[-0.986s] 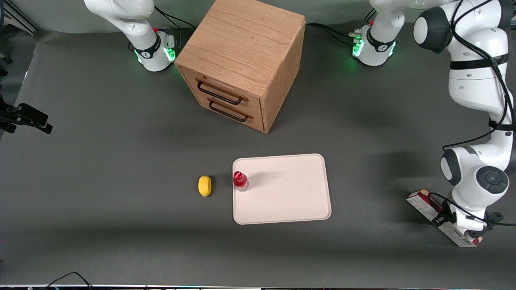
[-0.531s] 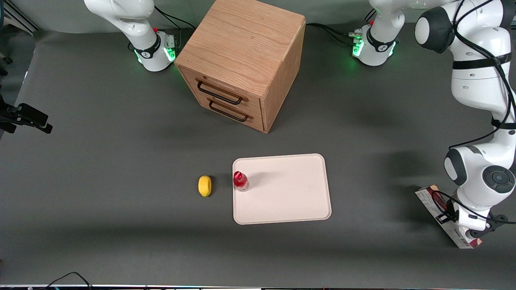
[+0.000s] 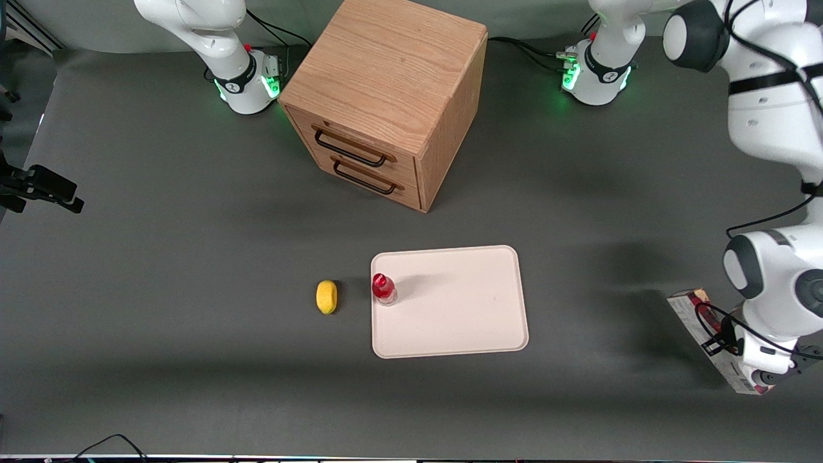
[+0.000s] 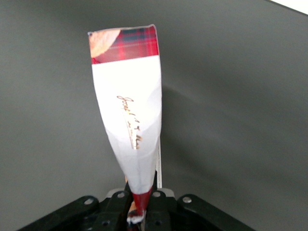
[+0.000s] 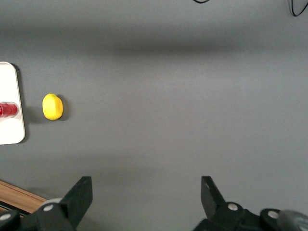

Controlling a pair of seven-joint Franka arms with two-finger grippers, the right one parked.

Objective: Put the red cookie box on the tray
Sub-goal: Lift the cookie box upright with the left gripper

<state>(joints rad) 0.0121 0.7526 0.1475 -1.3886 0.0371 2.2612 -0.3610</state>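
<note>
Your gripper (image 4: 139, 211) is pinching the red cookie box (image 4: 129, 113) around its middle, jaws pressed on it, at the working arm's end of the table; its long axis is pointing out both sides of them, tray (image 3: 450, 334) well apart toward the middle.

Lemon (image 5: 52, 107) just beside tray (image 5: 10, 132) edge

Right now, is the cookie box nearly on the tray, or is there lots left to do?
Done: the gripper is shut on the red cookie box and looks to have it off the table, at the working arm's end. In hand: carrying it. Left: the box is well away from the tray, which holds only a small red-capped bottle. It must travel toward the tray, come down on the bare part, then be released.
</note>
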